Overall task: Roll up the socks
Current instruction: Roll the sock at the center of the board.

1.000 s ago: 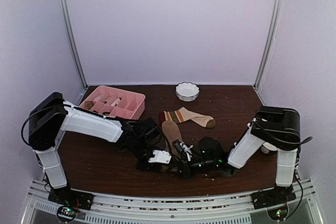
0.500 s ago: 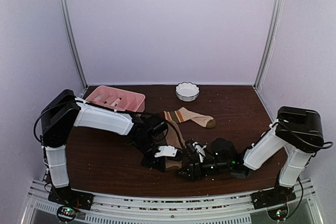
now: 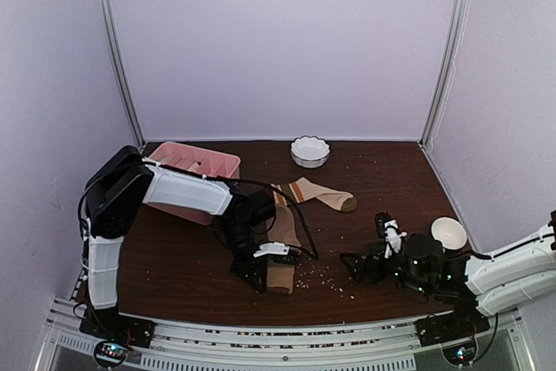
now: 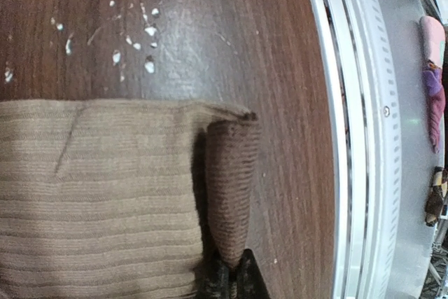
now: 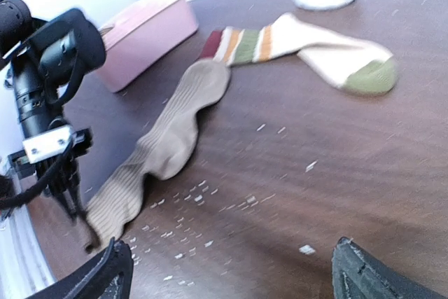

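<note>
Socks (image 3: 284, 215) flat on the counter (image 3: 391, 180), end to end, stretching away from the left end effector (image 3: 259, 268). Tan sock (image 3: 282, 249) nearest, near tip folded over and pinched tight in it. Striped sock (image 3: 320, 193) beyond. Right end effector (image 3: 369, 248) wide, empty, well off to the side.

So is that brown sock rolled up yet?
Barely: the tan sock lies stretched flat, only its near end folded over, pinched in the shut left gripper.
</note>
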You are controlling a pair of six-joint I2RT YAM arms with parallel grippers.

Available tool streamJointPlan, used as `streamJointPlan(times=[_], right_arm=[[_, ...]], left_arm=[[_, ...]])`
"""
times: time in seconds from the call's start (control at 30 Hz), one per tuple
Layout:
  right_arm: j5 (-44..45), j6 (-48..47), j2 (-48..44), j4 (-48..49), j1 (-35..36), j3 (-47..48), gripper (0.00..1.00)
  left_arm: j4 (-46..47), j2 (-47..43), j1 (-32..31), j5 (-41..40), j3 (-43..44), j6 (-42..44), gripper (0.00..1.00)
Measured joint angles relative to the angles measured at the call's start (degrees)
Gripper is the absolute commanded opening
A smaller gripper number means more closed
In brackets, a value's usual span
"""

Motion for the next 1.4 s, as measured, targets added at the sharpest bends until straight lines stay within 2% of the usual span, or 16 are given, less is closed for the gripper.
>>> streamJointPlan(times=[0.07, 0.13, 0.2, 0.33, 0.5, 0.63, 0.83, 0.93, 1.17, 1.3, 1.33, 1.4], right_arm=[[3.8, -3.0, -2.3, -2.0, 1.0, 0.4, 0.93], [7.5, -8.3, -2.1, -4.4, 4.5, 2.7, 0.90], [9.5, -13.7, -0.4, -5.6, 9.2, 4.7, 0.82], [9.2, -24.5, 5.5, -4.9, 17.9, 5.7, 0.69], [6.9, -34.9, 17.0, -3.5, 22.4, 10.2, 0.59], [5.3, -42.0, 26.7, -1.3, 23.3, 18.2, 0.53], [1.4, -48.8, 35.5, 1.3, 22.2, 25.7, 0.35], [-0.9, -49.7, 38.2, 1.5, 20.7, 27.5, 0.30], [-4.6, -49.9, 42.0, 1.6, 18.1, 29.7, 0.25], [-5.4, -49.0, 42.4, 2.1, 17.4, 29.8, 0.10], [-5.7, -48.8, 42.6, 2.2, 17.4, 29.8, 0.07], [-6.3, -48.1, 42.8, 2.5, 17.2, 29.8, 0.05]], left_arm=[[-1.5, 0.8, 0.0, 0.5, 0.9, 0.0, 0.00], [-3.5, 2.3, 0.2, 1.3, 2.5, -0.1, 0.00], [-5.2, 3.7, 0.4, 2.1, 4.0, -0.3, 0.00], [-9.2, 6.6, 1.1, 3.5, 7.4, -1.4, 0.00], [-13.7, 9.9, 1.7, 4.9, 11.1, -3.1, 0.00], [-16.2, 11.5, 1.8, 5.1, 13.3, -4.2, 0.00], [-17.1, 12.0, 1.8, 5.0, 14.1, -5.1, 0.00], [-17.2, 12.0, 1.8, 5.0, 14.1, -5.2, 0.00], [-17.3, 12.2, 1.8, 5.0, 14.3, -5.2, 0.00], [-17.5, 12.2, 1.7, 4.8, 14.4, -5.2, 0.00], [-17.5, 12.2, 1.7, 4.8, 14.5, -5.2, 0.03], [-17.6, 12.2, 1.7, 4.7, 14.5, -5.2, 0.16]])
